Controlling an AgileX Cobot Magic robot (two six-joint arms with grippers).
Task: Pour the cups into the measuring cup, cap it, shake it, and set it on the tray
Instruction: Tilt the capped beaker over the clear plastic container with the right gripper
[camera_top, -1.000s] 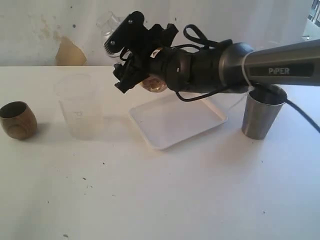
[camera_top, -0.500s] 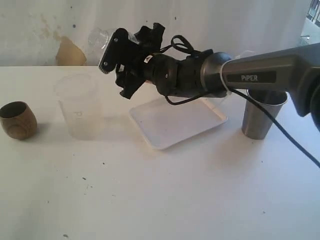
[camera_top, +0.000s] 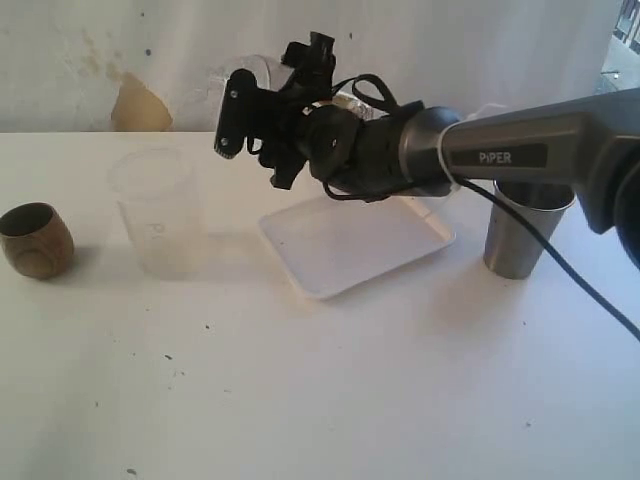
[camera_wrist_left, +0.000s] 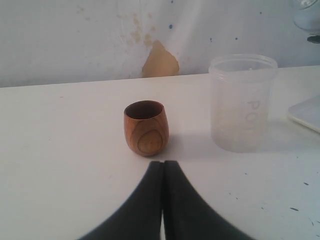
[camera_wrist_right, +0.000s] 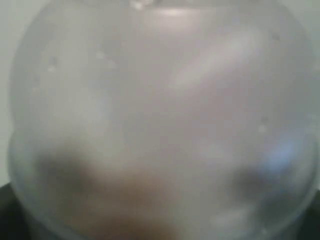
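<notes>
Left wrist view: round-bellied wooden cup (camera_wrist_left: 145, 127); left tool (camera_wrist_left: 163, 165) together, right tool (camera_top: 252, 140) clamping clear measuring cup

The small round-bellied brown wooden cup (camera_wrist_left: 145, 128) shows smooth polished grain. Left of the shallow white tray (camera_top: 350, 245), which looks smooth, the frosted translucent plastic cup (camera_top: 158, 212) is matt; right of it, the tapered brushed-steel tumbler (camera_top: 522, 235) gleams dully. The clear measuring cup (camera_wrist_right: 160, 120) looks cloudy.

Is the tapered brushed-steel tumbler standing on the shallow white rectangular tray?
No, the brushed-steel tumbler stands upright on the bare table, off to one side of the white tray and clear of its rim.
</notes>
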